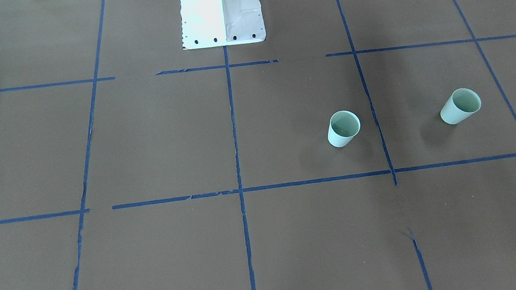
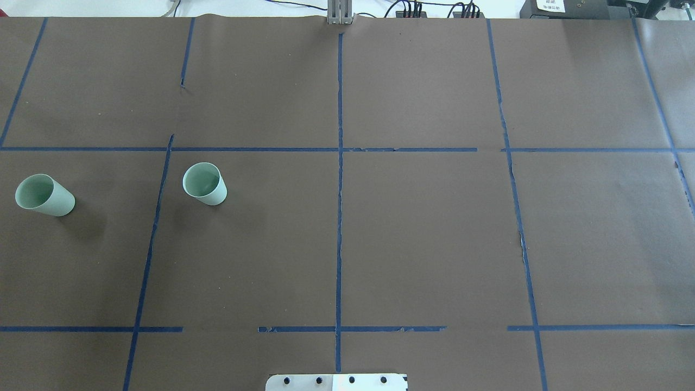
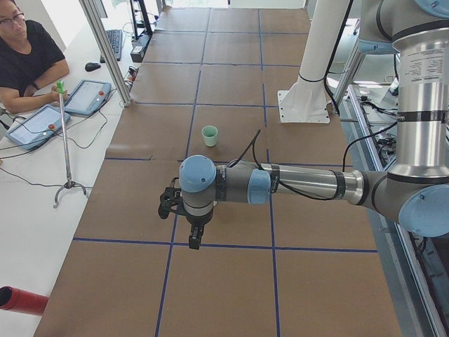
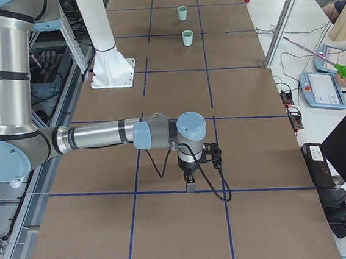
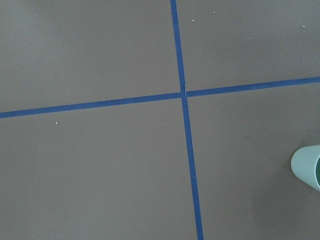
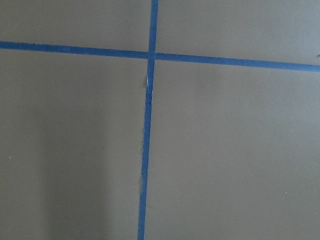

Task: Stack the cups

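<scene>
Two pale mint-green cups stand upright and apart on the brown table, on the robot's left side. The inner cup [image 2: 204, 184] [image 1: 343, 128] [image 3: 209, 135] [image 4: 188, 38] is nearer the centre line. The outer cup [image 2: 44, 195] [image 1: 460, 106] [image 4: 182, 13] is about midway between the centre line and the table's left end; its edge shows in the left wrist view [image 5: 306, 167]. My left gripper [image 3: 193, 235] hangs above the table and shows only in the exterior left view. My right gripper [image 4: 191, 186] shows only in the exterior right view, far from both cups. I cannot tell whether either is open or shut.
Blue tape lines [image 2: 339, 217] divide the brown paper table into squares. The white robot base [image 1: 221, 13] stands at the table's robot-side edge. An operator [image 3: 24, 60] with tablets sits past the far edge, beside a red cylinder [image 3: 21, 300] and a thin stand [image 3: 64, 140].
</scene>
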